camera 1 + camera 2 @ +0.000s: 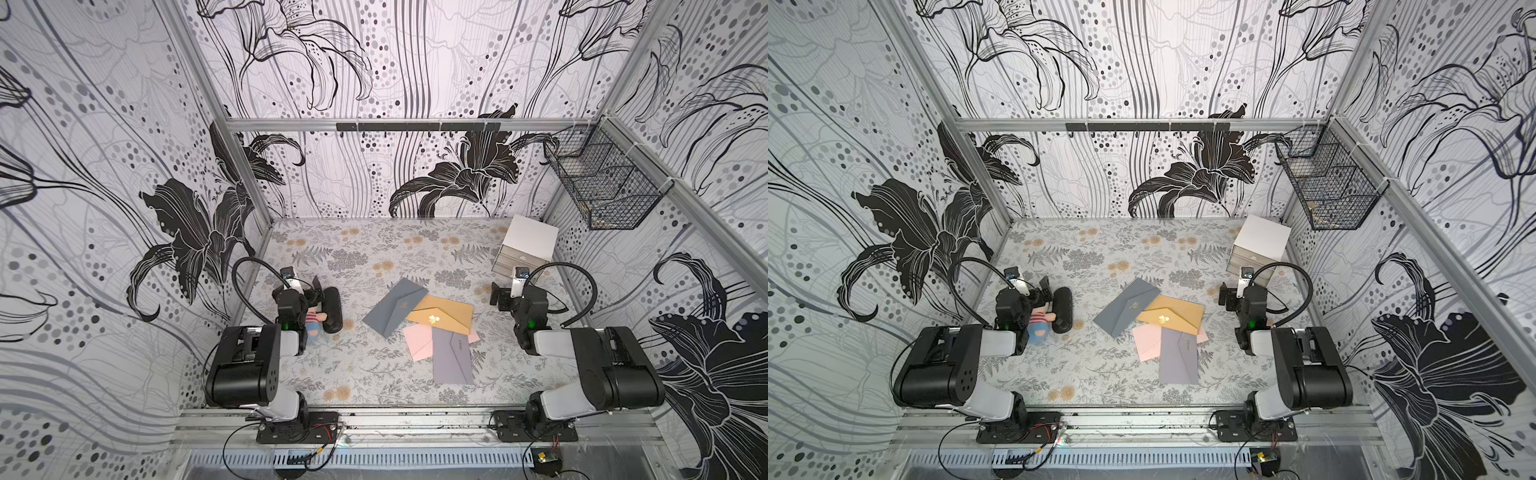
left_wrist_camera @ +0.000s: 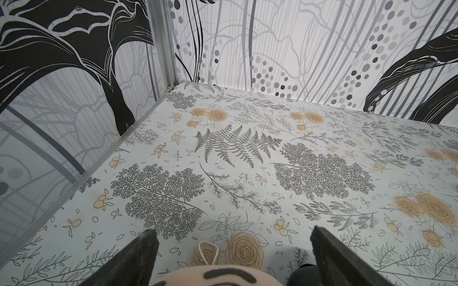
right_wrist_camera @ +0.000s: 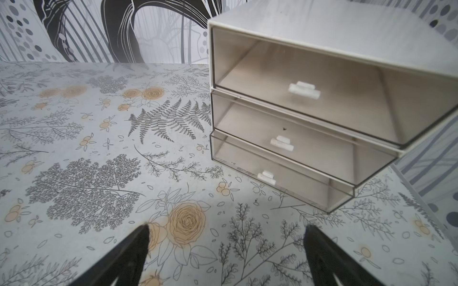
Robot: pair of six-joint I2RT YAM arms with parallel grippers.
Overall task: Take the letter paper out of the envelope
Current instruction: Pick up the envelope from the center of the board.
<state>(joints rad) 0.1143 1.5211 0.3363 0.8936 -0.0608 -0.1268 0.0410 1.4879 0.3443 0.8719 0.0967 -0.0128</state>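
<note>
Mid-table, at the gold envelope (image 1: 442, 316): four envelopes in a loose overlapping pile. The blue-grey envelope (image 1: 392, 313) overlaps it on the left-arm side. The pink envelope (image 1: 417, 343) and lavender envelope (image 1: 453, 359) sit on its near side, lavender on top of pink. Flaps look closed and no letter paper shows in any view, so I read the task as not started.

Left gripper (image 2: 233, 230): well left of gold, jaws wide, empty, over a plush toy (image 1: 314, 324).

Right gripper (image 3: 226, 228): well right of gold, jaws wide, empty, facing a drawer unit (image 3: 297, 111).

Remaining: choose envelope, pin it, lift flap, pull sheet.
</note>
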